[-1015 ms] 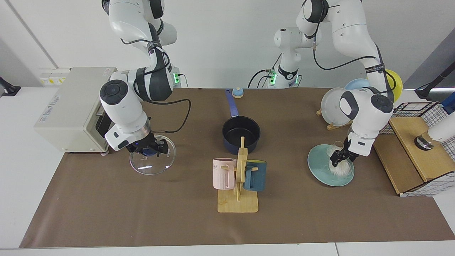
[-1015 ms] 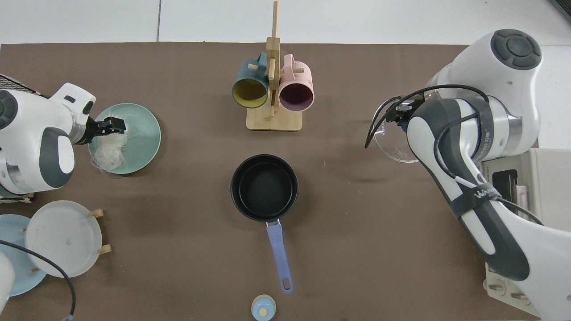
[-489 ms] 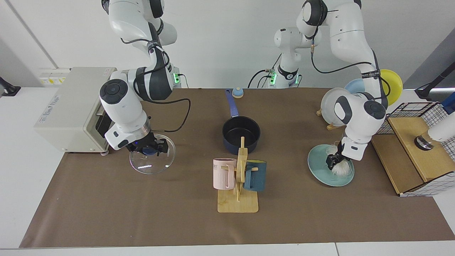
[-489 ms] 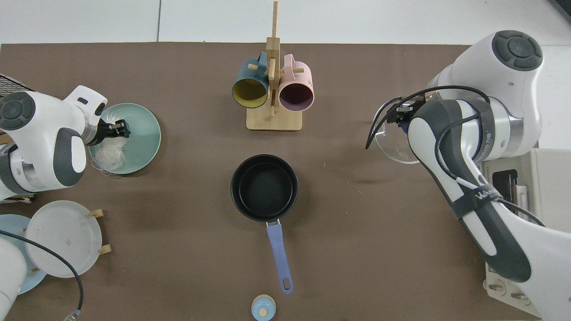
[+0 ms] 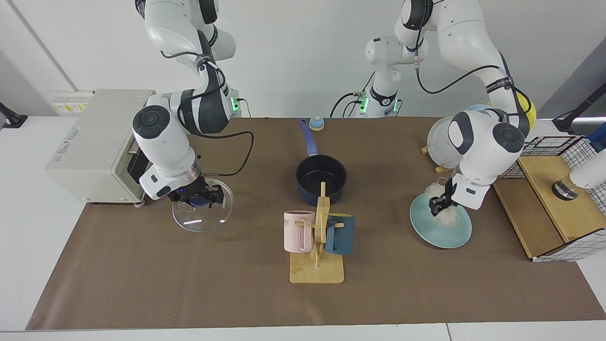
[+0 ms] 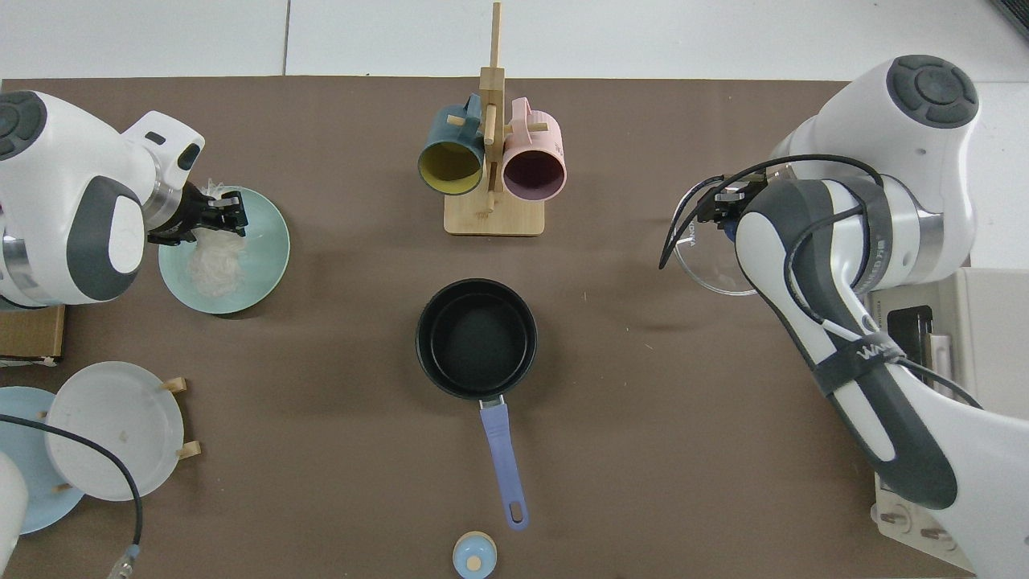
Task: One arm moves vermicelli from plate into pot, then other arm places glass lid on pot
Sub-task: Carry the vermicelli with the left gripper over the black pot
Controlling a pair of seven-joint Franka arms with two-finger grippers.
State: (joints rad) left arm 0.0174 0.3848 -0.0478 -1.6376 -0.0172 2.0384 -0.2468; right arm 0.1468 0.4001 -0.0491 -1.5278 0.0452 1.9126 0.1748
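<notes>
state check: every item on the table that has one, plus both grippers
vermicelli: pinched by left gripper, over the plate
plate: flat on table
pot: upright, empty, uncovered
glass lid: off the pot, knob in right gripper
left gripper: shut on vermicelli
right gripper: shut on lid knob
pink mug: hung on rack
blue mug: hung on rack

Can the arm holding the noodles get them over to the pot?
Probably yes. The left tool grips the noodles above the plate; the table between it and the open, empty pot looks bare. The mug rack stands nearer the camera.
</notes>
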